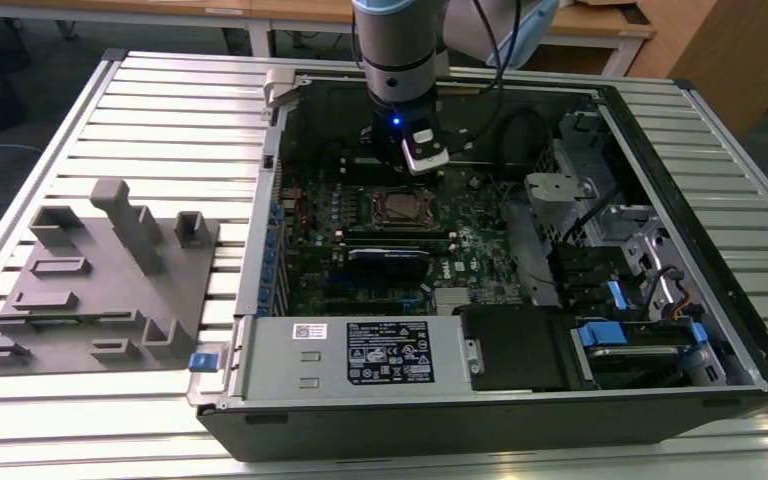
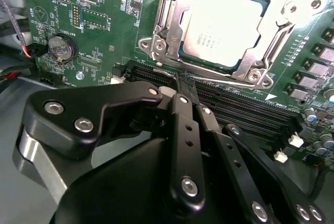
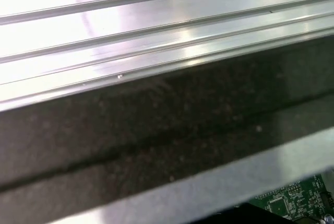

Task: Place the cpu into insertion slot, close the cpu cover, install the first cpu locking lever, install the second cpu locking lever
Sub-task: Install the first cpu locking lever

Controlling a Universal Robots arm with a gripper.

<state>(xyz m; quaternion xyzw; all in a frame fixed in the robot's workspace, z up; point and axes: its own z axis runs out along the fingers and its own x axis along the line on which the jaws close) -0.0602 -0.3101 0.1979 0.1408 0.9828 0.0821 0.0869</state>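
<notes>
**Hand over seated CPU, cover down**

Ribbed aluminium worktop carries an open computer case at frame centre, with a grey fixture block at the exterior view's left. Inside, the green motherboard shows the cpu seated in the insertion slot, framed by the cpu cover. The hand, fingers pressed together on nothing, hovers just beside the socket's lower edge, over black memory slots. A power supply box sits lower centre.
</notes>
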